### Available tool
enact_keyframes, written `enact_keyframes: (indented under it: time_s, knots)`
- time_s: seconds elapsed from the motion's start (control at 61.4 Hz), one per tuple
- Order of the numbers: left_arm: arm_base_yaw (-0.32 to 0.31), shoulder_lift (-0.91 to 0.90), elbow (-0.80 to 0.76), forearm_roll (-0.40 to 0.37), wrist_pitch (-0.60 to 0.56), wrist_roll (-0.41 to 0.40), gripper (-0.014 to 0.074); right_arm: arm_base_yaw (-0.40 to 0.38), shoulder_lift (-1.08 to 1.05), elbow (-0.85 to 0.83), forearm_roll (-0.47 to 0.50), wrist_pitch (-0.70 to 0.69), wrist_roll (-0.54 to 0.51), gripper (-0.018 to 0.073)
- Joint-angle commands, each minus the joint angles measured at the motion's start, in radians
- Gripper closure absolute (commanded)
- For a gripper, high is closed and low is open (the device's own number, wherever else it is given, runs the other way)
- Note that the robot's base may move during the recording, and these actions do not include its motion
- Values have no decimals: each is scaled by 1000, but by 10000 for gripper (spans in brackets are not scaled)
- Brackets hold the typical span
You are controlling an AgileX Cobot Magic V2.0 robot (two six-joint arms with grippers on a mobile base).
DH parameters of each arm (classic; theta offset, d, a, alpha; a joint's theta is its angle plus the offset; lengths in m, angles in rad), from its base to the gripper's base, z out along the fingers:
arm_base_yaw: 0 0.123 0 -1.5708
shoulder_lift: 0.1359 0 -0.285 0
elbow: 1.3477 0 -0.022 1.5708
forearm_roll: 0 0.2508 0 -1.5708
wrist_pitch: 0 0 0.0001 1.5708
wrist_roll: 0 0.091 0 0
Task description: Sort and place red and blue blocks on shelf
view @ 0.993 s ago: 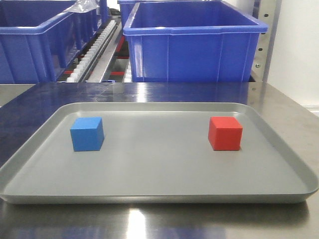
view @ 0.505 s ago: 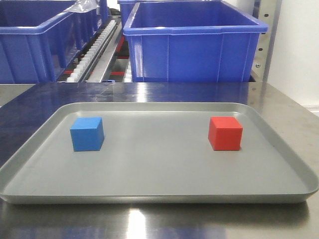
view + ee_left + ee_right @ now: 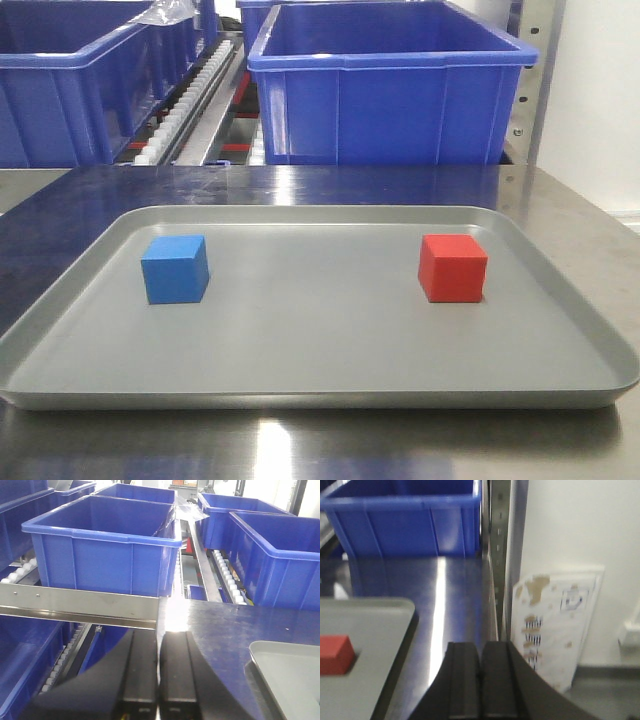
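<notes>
The blue block (image 3: 175, 268) sits on the left of the grey tray (image 3: 320, 385), the red block (image 3: 452, 267) on the right. The red block also shows at the left edge of the right wrist view (image 3: 334, 654). The shelf shows as a steel front rail (image 3: 75, 605) and white roller tracks (image 3: 180, 115) behind the tabletop. My left gripper (image 3: 158, 635) is shut and empty, over the tabletop's left edge, left of the tray. My right gripper (image 3: 481, 647) is shut and empty, right of the tray near the table's right edge. Neither gripper shows in the front view.
Large blue bins (image 3: 390, 85) stand on the shelf behind the tray, with more to the left (image 3: 70, 85) and in the left wrist view (image 3: 105, 550). A steel upright (image 3: 500, 540) and a white wall with a paper sheet (image 3: 555, 620) stand to the right.
</notes>
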Motion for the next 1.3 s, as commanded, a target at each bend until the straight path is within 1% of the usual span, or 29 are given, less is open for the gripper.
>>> enact_keyframes:
  time_s: [0.0, 0.147, 0.228, 0.375, 0.423, 0.505, 0.554, 0.619, 0.668, 0.749, 0.814, 0.847, 0.879, 1.14, 1.286]
  knots:
    - [-1, -8, 23, -5, -78, -7, 474, 1, 99, -80, -2, -5, -9, 538]
    - [-1, -8, 23, -5, -78, -7, 474, 1, 242, -125, -2, -20, -8, 538]
    - [-1, -8, 23, -5, -78, -7, 474, 1, 321, -172, -2, 10, 5, 538]
    - [-1, -8, 23, -5, -78, -7, 474, 9, 454, -251, -63, 34, 13, 538]
    - [-1, -8, 23, -5, -78, -7, 474, 20, 500, -279, -71, 42, 38, 538]
    - [-1, -8, 23, -5, -78, -7, 474, 59, 586, -324, -90, 73, 119, 527]
    - [-1, -8, 23, -5, -78, -7, 474, 88, 631, -357, -108, 103, 167, 503]
    - [-1, -8, 23, -5, -78, -7, 474, 126, 703, -393, -146, 146, 227, 431]
    - [-1, -8, 23, -5, -78, -7, 474, 154, 755, -420, -176, 180, 272, 342]
    - [-1, -8, 23, -5, -78, -7, 474, 196, 841, -462, -212, 225, 341, 139]
    - [-1, -8, 23, -5, -78, -7, 474, 235, 912, -503, -216, 256, 387, 22]
    - [-1, -8, 23, -5, -78, -7, 474, 250, 936, -519, -216, 268, 400, -15]
    - [-1, -8, 23, -5, -78, -7, 474, 269, 965, -542, -216, 285, 413, -36]
    - [-1, -8, 23, -5, -78, -7, 474, 408, 1167, -763, -215, 491, 591, -32]
    - [-1, -8, 23, -5, -78, -7, 474, 471, 1263, -891, -209, 569, 598, -32]
